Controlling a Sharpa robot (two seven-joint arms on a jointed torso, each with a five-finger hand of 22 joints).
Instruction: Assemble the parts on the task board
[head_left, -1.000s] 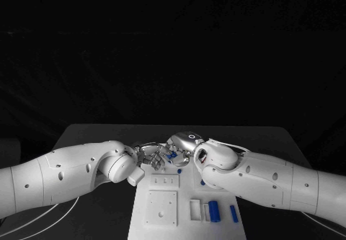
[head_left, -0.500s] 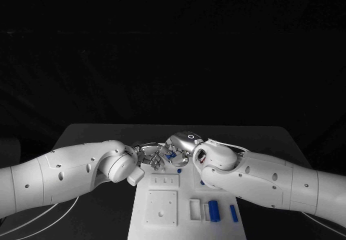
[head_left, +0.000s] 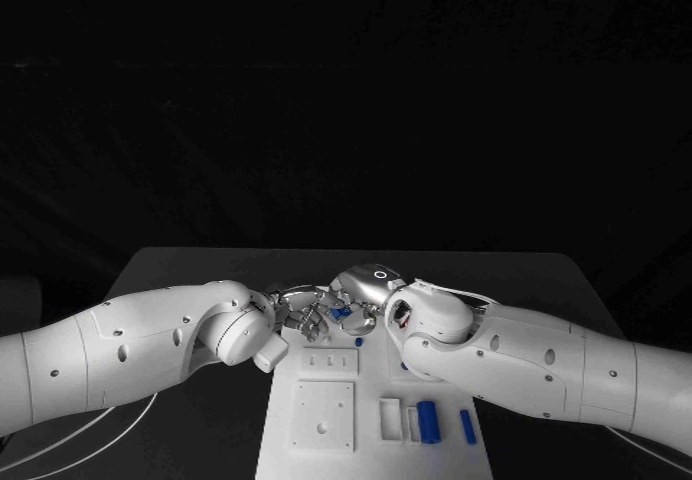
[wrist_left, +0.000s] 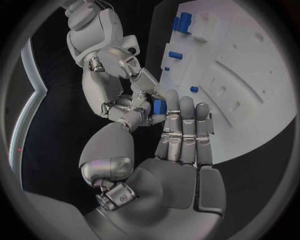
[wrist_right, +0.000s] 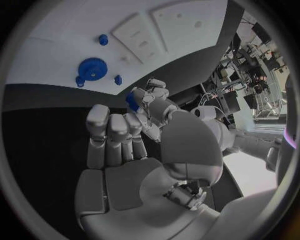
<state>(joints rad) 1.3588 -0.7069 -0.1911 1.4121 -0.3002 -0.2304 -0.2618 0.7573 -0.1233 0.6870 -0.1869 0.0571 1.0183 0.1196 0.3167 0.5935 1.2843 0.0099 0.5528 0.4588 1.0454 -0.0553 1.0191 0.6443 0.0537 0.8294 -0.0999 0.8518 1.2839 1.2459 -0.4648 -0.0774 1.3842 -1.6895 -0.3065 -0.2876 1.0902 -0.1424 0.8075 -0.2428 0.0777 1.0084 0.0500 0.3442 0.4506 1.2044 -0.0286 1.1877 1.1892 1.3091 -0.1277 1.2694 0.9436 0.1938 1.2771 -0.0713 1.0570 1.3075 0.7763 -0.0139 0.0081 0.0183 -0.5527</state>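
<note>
The white task board (head_left: 325, 410) lies in the middle of the table. Above its far end my left hand (head_left: 299, 308) and right hand (head_left: 364, 290) meet fingertip to fingertip. Between them is a small blue part (head_left: 339, 312). In the left wrist view the right hand pinches this blue part (wrist_left: 160, 106) between thumb and fingers, and a finger of the left hand reaches onto it. In the right wrist view the right hand (wrist_right: 122, 145) has the blue part (wrist_right: 133, 100) at its thumb and fingertips, with a finger of the left hand touching it.
Two long blue parts (head_left: 427, 420) (head_left: 467, 427) lie at the board's near right, beside a white slotted block (head_left: 389, 418). A blue gear (wrist_right: 92, 67) and small blue pegs (wrist_right: 103, 39) sit on the board (wrist_right: 56, 45). Raised white plates (head_left: 329, 362) occupy its middle.
Both hands stay joined at the blue part. The right arm has shifted very slightly; the part sits a touch further left.
</note>
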